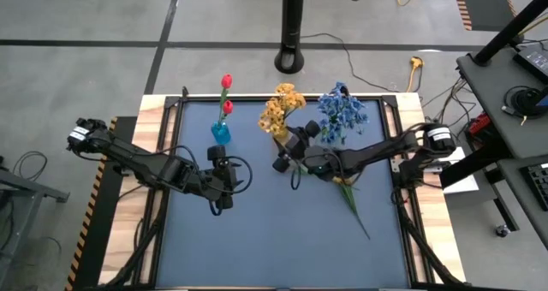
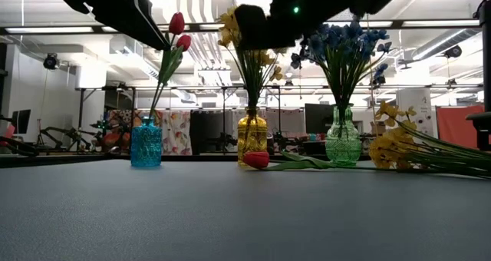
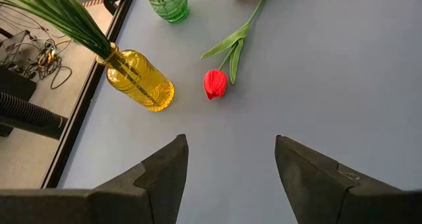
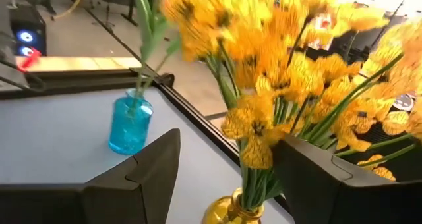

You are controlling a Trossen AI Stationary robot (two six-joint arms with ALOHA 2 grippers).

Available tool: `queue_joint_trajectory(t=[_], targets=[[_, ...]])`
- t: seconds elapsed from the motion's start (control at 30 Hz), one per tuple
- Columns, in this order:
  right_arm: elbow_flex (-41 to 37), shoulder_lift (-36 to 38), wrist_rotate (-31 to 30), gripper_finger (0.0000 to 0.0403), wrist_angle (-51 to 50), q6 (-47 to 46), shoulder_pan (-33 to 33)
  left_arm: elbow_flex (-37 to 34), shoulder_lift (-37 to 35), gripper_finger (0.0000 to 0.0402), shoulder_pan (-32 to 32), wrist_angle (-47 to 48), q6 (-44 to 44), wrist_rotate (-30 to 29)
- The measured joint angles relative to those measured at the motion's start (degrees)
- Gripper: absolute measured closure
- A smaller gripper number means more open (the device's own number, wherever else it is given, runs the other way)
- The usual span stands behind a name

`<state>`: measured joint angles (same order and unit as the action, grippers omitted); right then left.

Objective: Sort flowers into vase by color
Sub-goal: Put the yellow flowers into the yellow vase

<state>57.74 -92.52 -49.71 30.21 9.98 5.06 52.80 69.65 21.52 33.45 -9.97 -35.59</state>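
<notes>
Three glass vases stand at the table's far side. The blue vase [image 1: 220,133] holds red tulips [image 1: 226,82]. The yellow vase [image 2: 252,139] holds yellow flowers [image 1: 282,107]. The green vase [image 2: 342,142] holds blue flowers [image 1: 342,111]. A red tulip [image 3: 215,84] and a yellow sprig [image 2: 391,150] lie flat on the mat, and their stems [image 1: 353,204] run toward the near right. My right gripper [image 4: 227,178] stands open and level just before the yellow bunch, above the yellow vase's mouth [image 4: 231,211]. My left gripper [image 3: 227,168] hangs open above the mat's middle left, tipped toward the lying tulip.
The raised black frame [image 1: 175,111] edges the blue mat, with wooden boards outside it. My right arm [image 1: 368,154] reaches over the lying stems. Bare mat [image 1: 274,240] fills the near half of the table. A black pole base [image 1: 291,60] stands on the floor beyond the far edge.
</notes>
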Motion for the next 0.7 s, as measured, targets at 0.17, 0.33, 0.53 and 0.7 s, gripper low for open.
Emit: queue_joint_trajectory(t=[0.17,0.33,0.53,0.7], targets=[[0.02,2.27,0.00,0.0177,-0.37,-1.05,2.86,0.00,0.00,0.0191,0.01,0.02,0.00,0.02],[0.02,4.05,0.05,0.0177,-0.60,-2.37,6.59,0.00,0.00,0.0191,0.02,0.00,0.01,0.00],[0.04,5.23,0.68,0.0177,-6.81,-9.45,11.89,0.00,0.00,0.0191,0.02,-0.32,0.01,0.02],[0.15,5.54,3.92,0.0177,-17.57,-21.53,14.47,0.00,0.00,0.0191,0.02,-0.71,0.01,0.02]])
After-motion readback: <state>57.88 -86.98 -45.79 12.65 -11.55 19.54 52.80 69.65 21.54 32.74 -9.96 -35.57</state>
